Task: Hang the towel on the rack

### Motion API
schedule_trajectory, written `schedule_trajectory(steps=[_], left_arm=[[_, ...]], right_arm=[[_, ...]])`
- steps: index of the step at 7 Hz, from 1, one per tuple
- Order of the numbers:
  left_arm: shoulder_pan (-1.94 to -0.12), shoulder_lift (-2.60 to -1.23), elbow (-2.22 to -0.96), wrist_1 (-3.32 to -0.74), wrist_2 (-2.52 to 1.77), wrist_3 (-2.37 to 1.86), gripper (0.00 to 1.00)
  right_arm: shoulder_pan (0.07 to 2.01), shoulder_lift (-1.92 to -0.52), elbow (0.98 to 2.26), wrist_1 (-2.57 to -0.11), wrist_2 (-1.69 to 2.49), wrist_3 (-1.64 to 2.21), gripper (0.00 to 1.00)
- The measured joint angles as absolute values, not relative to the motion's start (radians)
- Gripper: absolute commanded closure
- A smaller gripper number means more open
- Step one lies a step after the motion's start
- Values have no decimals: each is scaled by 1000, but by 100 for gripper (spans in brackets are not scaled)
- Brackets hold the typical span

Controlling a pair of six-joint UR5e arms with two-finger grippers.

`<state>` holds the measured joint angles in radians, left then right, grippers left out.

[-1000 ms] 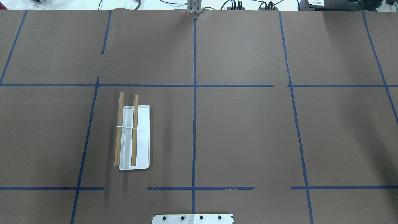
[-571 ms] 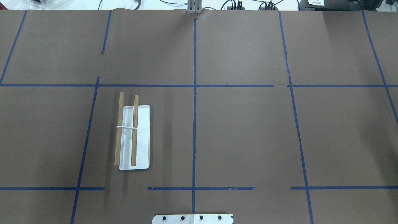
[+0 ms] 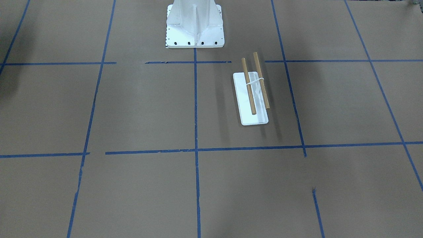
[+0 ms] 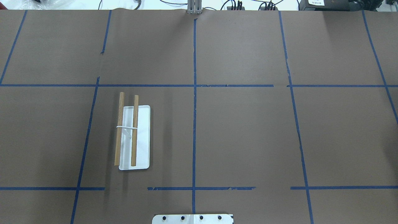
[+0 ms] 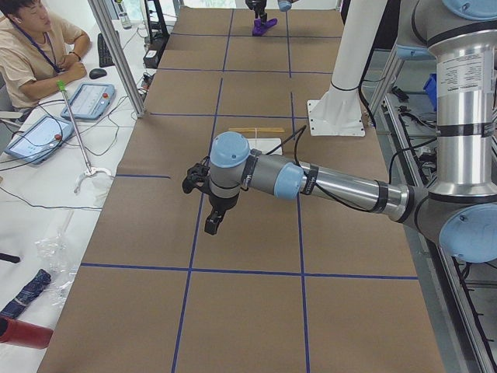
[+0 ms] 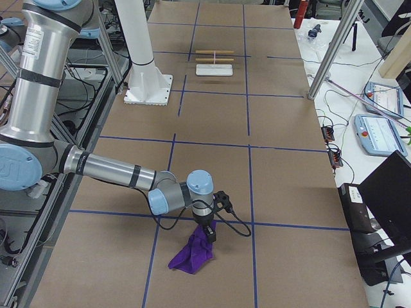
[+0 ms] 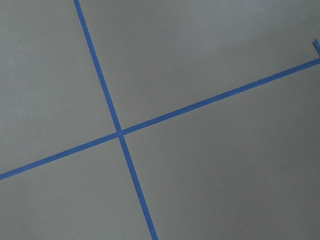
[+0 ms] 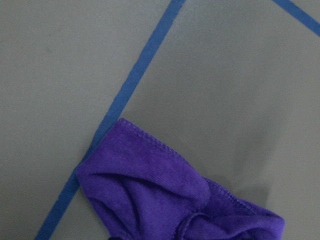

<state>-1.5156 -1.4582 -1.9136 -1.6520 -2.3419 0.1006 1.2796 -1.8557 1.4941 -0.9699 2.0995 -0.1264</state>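
Note:
The rack is a white tray with two tan dowels. It stands on the left half of the table and also shows in the front view and both side views. The purple towel lies bunched at the table's right end, filling the bottom of the right wrist view. My right gripper is at the towel's top; I cannot tell if it is shut. My left gripper hovers over a blue tape crossing, near the rack's end of the table; its state is unclear.
The white metal pedestal with bolt holes stands at the robot's edge of the table. Blue tape lines grid the brown paper. An operator sits at a side table with tablets. Aluminium posts stand at the far edge.

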Motion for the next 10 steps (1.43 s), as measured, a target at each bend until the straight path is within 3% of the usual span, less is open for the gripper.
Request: schedule_trajectory(steps=[1, 2, 3, 8, 10], left_arm=[[-1516, -1461, -1915, -1652, -2342, 101, 0], [-1516, -1465, -1915, -1652, -2342, 101, 0], [-1516, -1467, -1916, -1652, -2342, 101, 0], [-1516, -1467, -1913, -1660, -2342, 101, 0], [-1515, -1467, -1914, -1661, -2342, 102, 0]], right_arm=[[1269, -1867, 1491, -966, 2103, -128, 30], [1259, -1877, 1490, -964, 2105, -131, 77], [1252, -1883, 1492, -964, 2106, -134, 100], [1251, -1892, 1555, -968, 2108, -139, 100], [1263, -1927, 1691, -1029, 2113, -140, 100]])
